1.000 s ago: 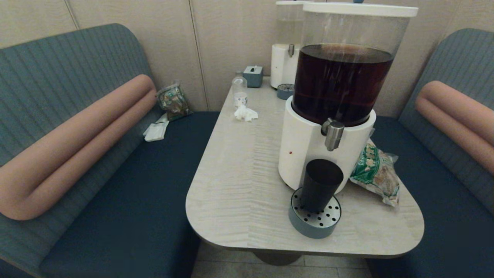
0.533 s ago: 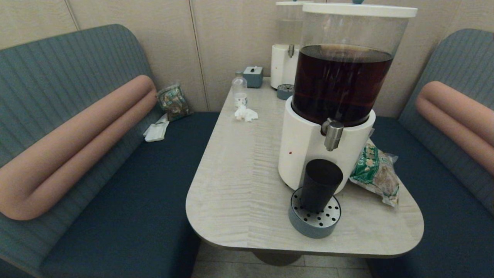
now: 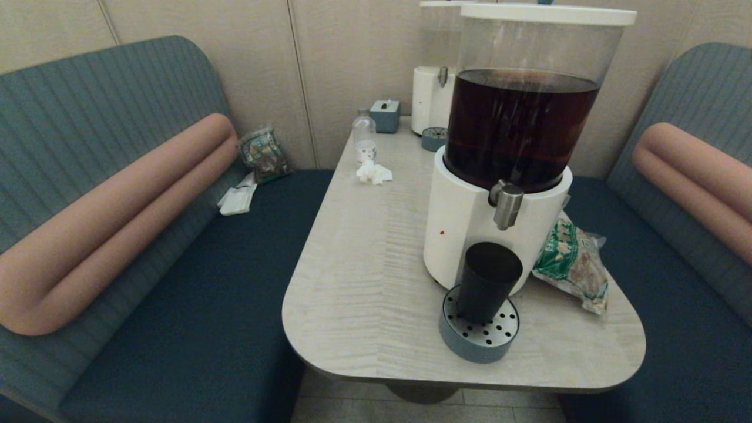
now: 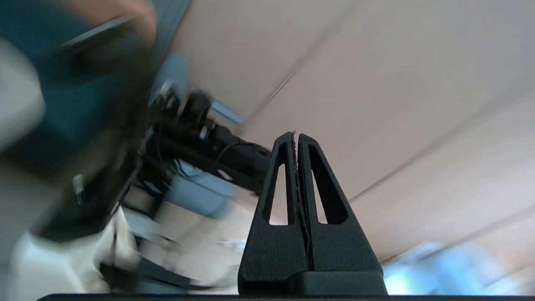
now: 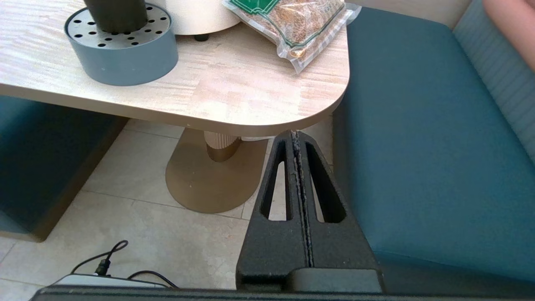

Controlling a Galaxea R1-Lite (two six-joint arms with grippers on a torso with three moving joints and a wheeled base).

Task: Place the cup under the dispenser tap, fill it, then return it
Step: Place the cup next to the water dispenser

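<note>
The black cup (image 3: 487, 282) stands upright on the round grey drip tray (image 3: 479, 338), just below and slightly left of the steel dispenser tap (image 3: 506, 204) on the white-based dispenser (image 3: 464, 229) with dark brown liquid. In the right wrist view the cup's foot (image 5: 116, 14) shows on the drip tray (image 5: 121, 58). My right gripper (image 5: 296, 134) is shut and empty, low beside the table's near right corner. My left gripper (image 4: 294, 134) is shut and empty, pointing at a beige wall, away from the table. Neither arm appears in the head view.
A green snack bag (image 3: 573, 264) lies right of the dispenser, near the table's (image 3: 364, 282) right edge. Farther back stand a paler dispenser (image 3: 432, 100), a clear bottle (image 3: 364, 138), crumpled tissue (image 3: 373, 173) and a tissue box (image 3: 385, 114). Blue benches flank the table.
</note>
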